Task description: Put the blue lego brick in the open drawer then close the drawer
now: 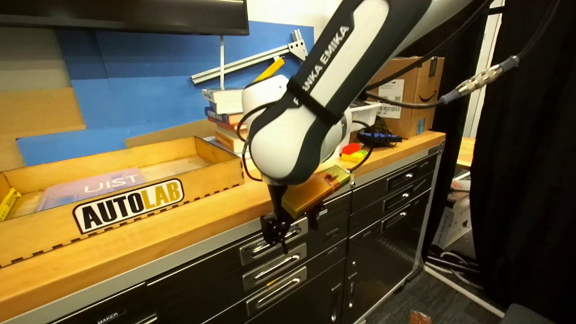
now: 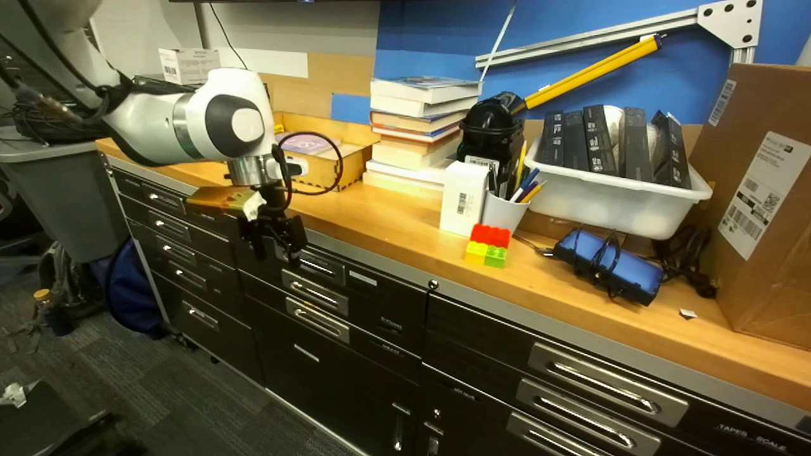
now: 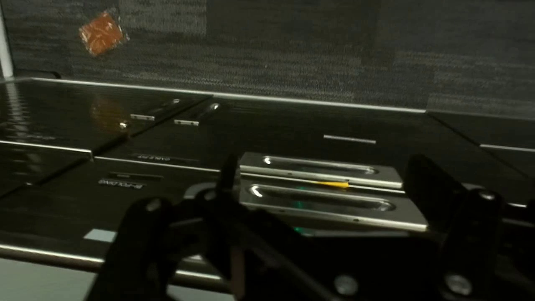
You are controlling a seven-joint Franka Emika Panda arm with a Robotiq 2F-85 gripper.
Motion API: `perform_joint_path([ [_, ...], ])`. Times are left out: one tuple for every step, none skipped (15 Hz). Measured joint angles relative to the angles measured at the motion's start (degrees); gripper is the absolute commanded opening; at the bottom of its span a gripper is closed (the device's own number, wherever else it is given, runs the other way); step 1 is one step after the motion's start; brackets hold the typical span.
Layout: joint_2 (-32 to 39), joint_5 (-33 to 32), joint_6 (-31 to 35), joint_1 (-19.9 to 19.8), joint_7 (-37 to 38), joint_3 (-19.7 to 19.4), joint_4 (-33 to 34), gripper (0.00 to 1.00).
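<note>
Claw gapes; an exterior view shows a top drawer handle, seemingly hidden in wrist view.

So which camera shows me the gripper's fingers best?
The wrist view: the gripper is close up, its fingers clearly apart, with silvery drawer handles seen between them. Both exterior views show them smaller, dark against black drawers.

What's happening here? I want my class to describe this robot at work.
A robot arm holds its open gripper in front of black drawers under a wooden benchtop, with nothing visible in its grasp. Those drawers look shut. No blue lego brick can be seen, so whether it is inside one cannot be told. A red, yellow and green block sits on the bench.
</note>
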Motion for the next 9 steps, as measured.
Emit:
perform_joint_path([
  [-2.48,2.41,-3.37,-0.93,-3.19,0.51,-0.38,1.0],
  [-4.9,4.74,-6.55,-1.73,-6.09,0.87,-0.52,1.0],
  [-7.27,7.49,-9.74,-2.47,-9.0,1.13,-0.43,1.0],
  [-9.52,10.61,-12.96,-3.12,-11.91,1.28,-0.17,1.0],
  [-11.6,13.95,-16.19,-3.67,-14.71,1.3,0.25,1.0],
  [-13.39,17.16,-19.45,-4.2,-17.42,1.29,0.78,1.0],
  [-14.82,19.77,-22.75,-4.69,-20.05,1.23,1.39,1.0],
  [-15.93,21.82,-25.94,-5.16,-22.44,1.07,1.96,1.0],
  [-16.51,22.1,-26.69,-5.47,-22.9,1.05,2.12,1.0],
])
